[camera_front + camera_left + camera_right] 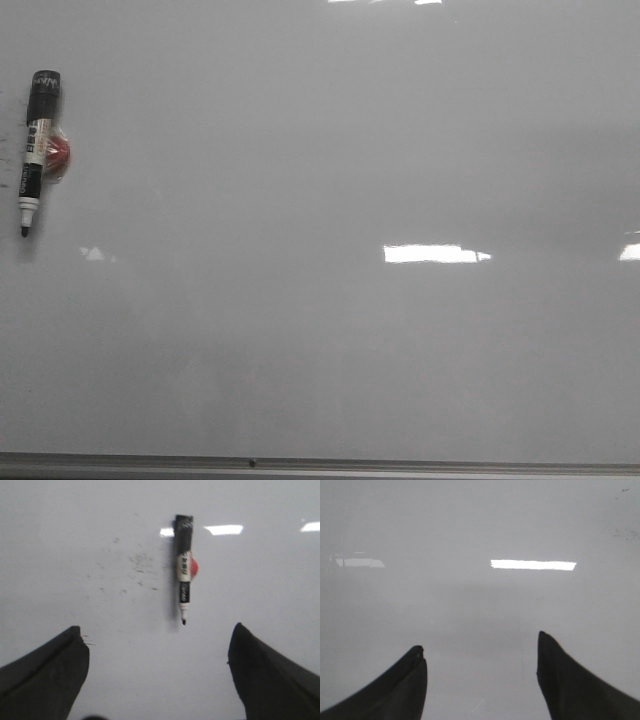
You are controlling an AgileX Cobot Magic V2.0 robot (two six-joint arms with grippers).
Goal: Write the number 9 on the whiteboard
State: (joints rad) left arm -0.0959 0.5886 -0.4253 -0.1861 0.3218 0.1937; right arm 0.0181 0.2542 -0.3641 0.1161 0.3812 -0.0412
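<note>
At the far left of the large glossy pale grey-white whiteboard (pixel 330 330) we see a black-and-white marker pen (pixel 36 145) lying uncapped, tip toward the grey metal edge strip (pixel 400 466), its label print illegible. No 9 is drawn yet. Both the left gripper (pixel 159 652) and right gripper (pixel 481 657) hover spread wide, holding nothing.

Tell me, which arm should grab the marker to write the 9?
Probably the left. The marker lies on the whiteboard ahead of the open left gripper; the open right gripper sees only bare board.
</note>
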